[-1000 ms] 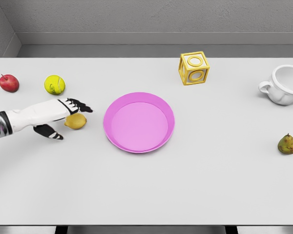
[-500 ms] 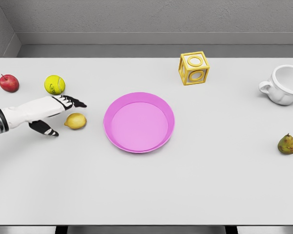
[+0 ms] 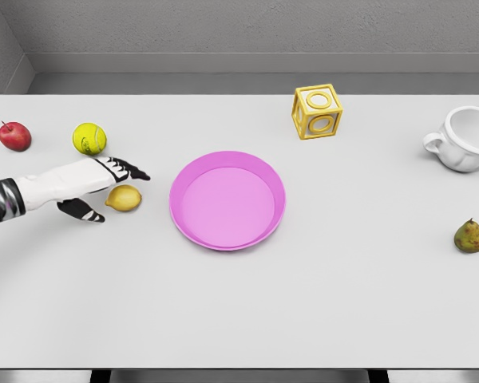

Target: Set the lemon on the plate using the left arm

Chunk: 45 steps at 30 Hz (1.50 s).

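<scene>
- Here, the left hand (image 3: 96, 185) is hovering spread around the lemon (image 3: 124, 198), fingers above, thumb below, holding nothing.
- The lemon is lying on the surface (image 3: 239, 311) just left of the pink plate (image 3: 227, 200).

Lemon and plate, both resting on the white tabletop (image 3: 239, 311).

The lemon (image 3: 124, 198) is seen as a small, yellow, oval fruit lying on its side, just left of the plate and apart from its rim. The plate (image 3: 227, 200) is a round, pink-magenta dish with a raised rim and a paler, flat inner floor; it is set upright near the middle of the tabletop, and nothing is held in it.
</scene>
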Each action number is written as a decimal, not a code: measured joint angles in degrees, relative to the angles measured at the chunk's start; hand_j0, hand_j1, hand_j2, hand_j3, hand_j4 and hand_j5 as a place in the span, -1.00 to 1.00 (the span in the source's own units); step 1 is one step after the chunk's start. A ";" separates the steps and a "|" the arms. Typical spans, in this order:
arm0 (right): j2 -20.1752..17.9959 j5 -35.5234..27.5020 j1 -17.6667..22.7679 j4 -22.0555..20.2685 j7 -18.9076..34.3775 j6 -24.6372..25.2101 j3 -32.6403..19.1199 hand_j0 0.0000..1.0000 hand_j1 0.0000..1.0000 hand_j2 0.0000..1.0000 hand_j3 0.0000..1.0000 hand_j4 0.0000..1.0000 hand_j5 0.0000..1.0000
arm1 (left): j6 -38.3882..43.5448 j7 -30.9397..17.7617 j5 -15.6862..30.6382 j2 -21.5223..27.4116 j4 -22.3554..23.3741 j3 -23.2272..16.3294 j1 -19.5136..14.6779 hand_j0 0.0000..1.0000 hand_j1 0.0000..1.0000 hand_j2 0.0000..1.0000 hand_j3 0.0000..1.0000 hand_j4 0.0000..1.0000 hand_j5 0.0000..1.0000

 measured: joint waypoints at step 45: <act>0.00 0.00 0.00 0.00 0.00 0.00 0.00 1.00 1.00 1.00 1.00 1.00 1.00 | 0.01 0.10 -2.39 -0.15 -1.94 0.36 0.44 0.06 0.06 0.06 0.06 0.06 0.06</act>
